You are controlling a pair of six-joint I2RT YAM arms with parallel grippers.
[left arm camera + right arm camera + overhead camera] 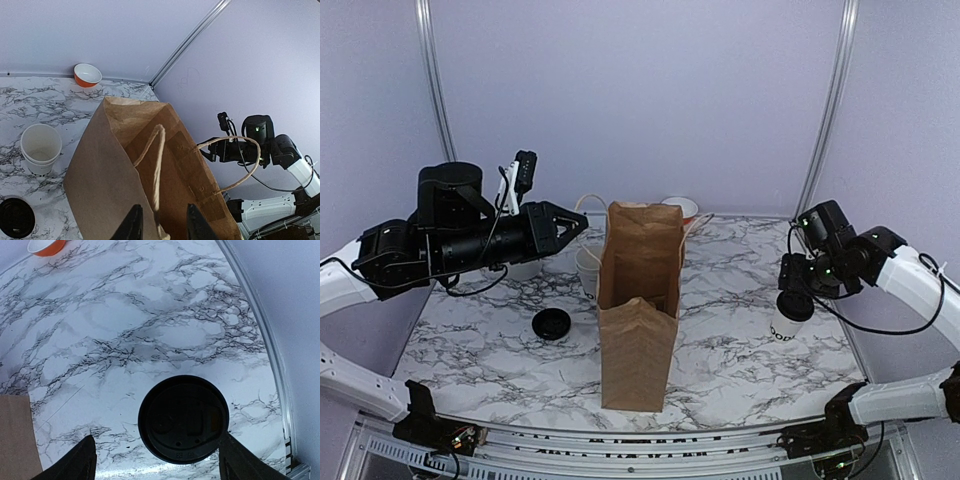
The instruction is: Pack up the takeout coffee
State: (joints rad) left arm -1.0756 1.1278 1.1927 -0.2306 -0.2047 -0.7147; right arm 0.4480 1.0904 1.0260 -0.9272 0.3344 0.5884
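This looks like a robotics lab test cell rather than a real café or kitchen. Plain lavender wall panels close in the far side, left and right, joined by bare aluminium posts. Two cabled robot arms, the left arm and the right arm, are mounted at the near edge of a marble-patterned tabletop. The only furnishings are staged props: a brown paper bag, paper cups, and what seems an orange bowl far back.
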